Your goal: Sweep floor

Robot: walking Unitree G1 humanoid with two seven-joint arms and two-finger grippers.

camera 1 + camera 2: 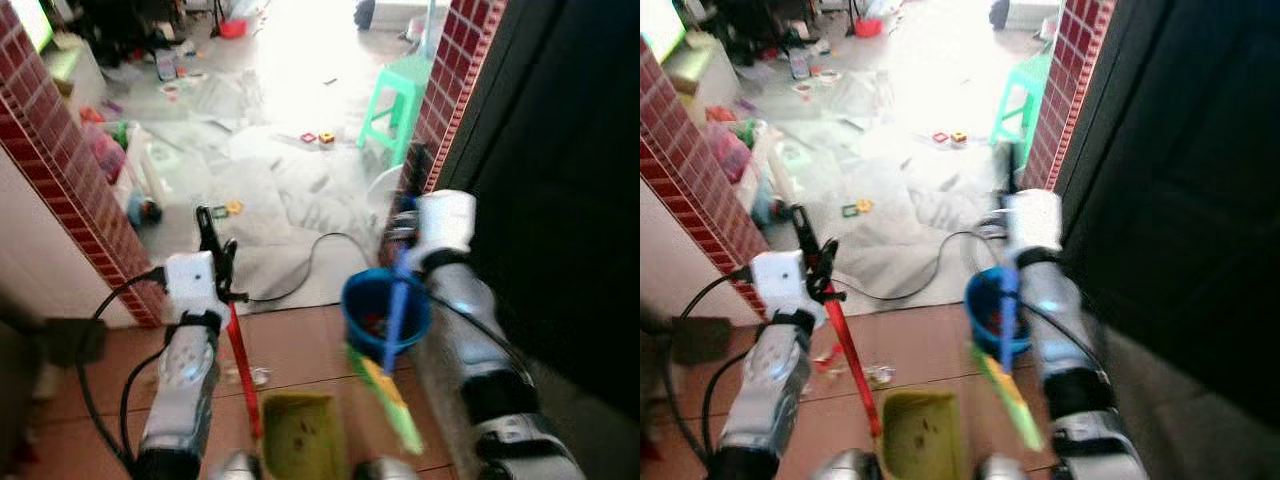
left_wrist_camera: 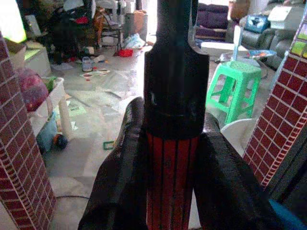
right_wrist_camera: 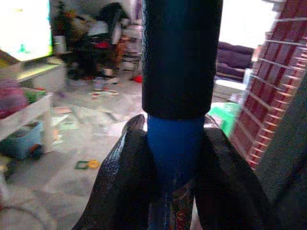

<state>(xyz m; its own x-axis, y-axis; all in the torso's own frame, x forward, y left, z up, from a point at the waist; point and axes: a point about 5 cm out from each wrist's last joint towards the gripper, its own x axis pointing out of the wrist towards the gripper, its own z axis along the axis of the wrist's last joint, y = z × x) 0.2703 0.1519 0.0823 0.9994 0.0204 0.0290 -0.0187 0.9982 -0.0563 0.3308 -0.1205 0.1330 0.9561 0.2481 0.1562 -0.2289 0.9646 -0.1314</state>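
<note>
Two cleaning tools are held low over the brown tiled floor: a red-handled olive-green plastic dustpan is pinched by the left gripper, and a blue-handled broom with yellow-green bristles is clamped by the right gripper. A round blue plastic bucket is seen behind the broom, beside a red brick pillar.

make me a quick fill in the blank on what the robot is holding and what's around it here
1. The left gripper is shut on a handle coloured ____.
2. The right gripper is shut on a ____ handle.
3. The plastic stool beyond the brick pillar is ____.
4. A black ____ lies curved on the floor between the arms.

Missing words: red; blue; green; cable
</note>
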